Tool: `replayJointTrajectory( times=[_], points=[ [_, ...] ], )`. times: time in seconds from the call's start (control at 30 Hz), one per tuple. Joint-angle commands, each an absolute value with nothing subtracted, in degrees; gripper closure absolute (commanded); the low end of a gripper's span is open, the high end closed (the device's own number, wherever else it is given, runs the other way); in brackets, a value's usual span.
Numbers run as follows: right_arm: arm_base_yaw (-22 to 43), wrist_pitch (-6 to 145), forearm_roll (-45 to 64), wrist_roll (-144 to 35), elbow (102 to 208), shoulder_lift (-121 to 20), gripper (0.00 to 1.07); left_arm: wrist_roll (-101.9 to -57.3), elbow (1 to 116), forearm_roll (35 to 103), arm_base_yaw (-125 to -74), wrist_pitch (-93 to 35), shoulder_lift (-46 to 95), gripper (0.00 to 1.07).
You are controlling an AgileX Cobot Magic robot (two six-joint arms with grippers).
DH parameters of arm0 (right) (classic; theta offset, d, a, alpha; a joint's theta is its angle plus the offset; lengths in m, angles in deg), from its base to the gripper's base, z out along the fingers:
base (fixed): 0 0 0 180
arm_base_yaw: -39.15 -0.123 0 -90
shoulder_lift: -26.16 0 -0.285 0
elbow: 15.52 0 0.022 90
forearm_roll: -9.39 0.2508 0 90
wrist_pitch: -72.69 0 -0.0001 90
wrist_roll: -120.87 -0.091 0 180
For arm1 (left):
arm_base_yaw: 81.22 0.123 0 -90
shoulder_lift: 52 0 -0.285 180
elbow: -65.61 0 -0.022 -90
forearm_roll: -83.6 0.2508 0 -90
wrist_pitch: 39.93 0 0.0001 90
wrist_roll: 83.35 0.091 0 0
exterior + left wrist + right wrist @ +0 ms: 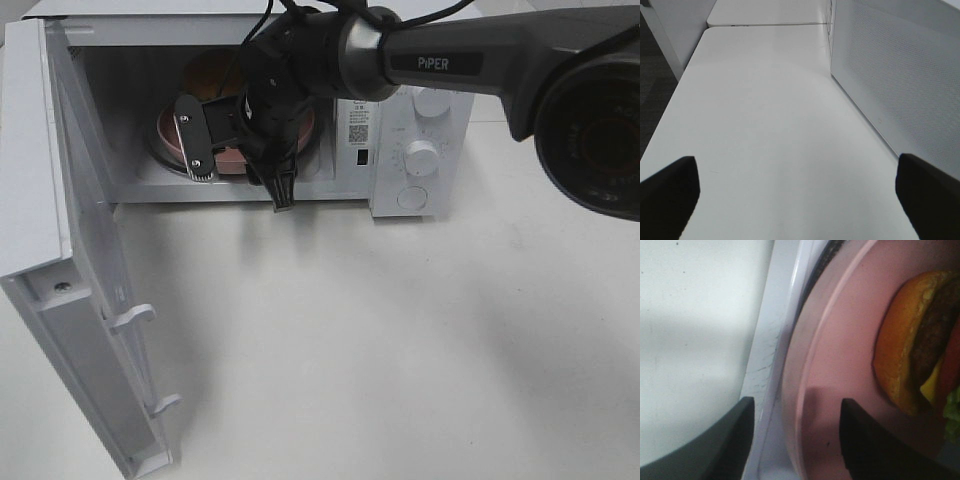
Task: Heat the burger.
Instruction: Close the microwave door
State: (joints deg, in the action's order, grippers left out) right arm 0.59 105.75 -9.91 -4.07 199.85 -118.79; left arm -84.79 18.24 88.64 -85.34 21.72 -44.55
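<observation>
The burger (213, 72) sits on a round pink plate (165, 135) inside the open white microwave (395, 200). In the right wrist view the burger (910, 340) shows its golden bun, dark patty, cheese and lettuce on the plate (840, 365). My right gripper (240, 180) is at the microwave's opening. It is open, with its fingertips either side of the plate's near rim (797, 407). My left gripper (797, 172) is open and empty over the bare white table, out of the exterior view.
The microwave door (60, 250) stands swung wide open to the left; its perforated panel (900, 75) runs beside my left gripper. The control knobs (422, 158) are on the microwave's right. The white table (380, 350) lies in front.
</observation>
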Motion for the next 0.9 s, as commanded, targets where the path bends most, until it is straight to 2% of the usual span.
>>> replayJointTrajectory(
  times=[0.03, 0.23, 0.9],
  points=[
    [0.77, 104.43, -10.2, -4.98, 197.1, -116.22, 0.45, -84.73, 18.07, 88.7, -85.29, 20.98, -45.41, 0.07],
    [0.77, 98.19, -10.09, -7.22, 188.22, -109.91, 0.3, -84.73, 18.07, 88.7, -85.29, 20.98, -45.41, 0.07],
    [0.31, 90.8, -10.43, -11.06, 165.07, -93.47, 0.31, -84.73, 18.07, 88.7, -85.29, 20.98, -45.41, 0.07]
  ],
)
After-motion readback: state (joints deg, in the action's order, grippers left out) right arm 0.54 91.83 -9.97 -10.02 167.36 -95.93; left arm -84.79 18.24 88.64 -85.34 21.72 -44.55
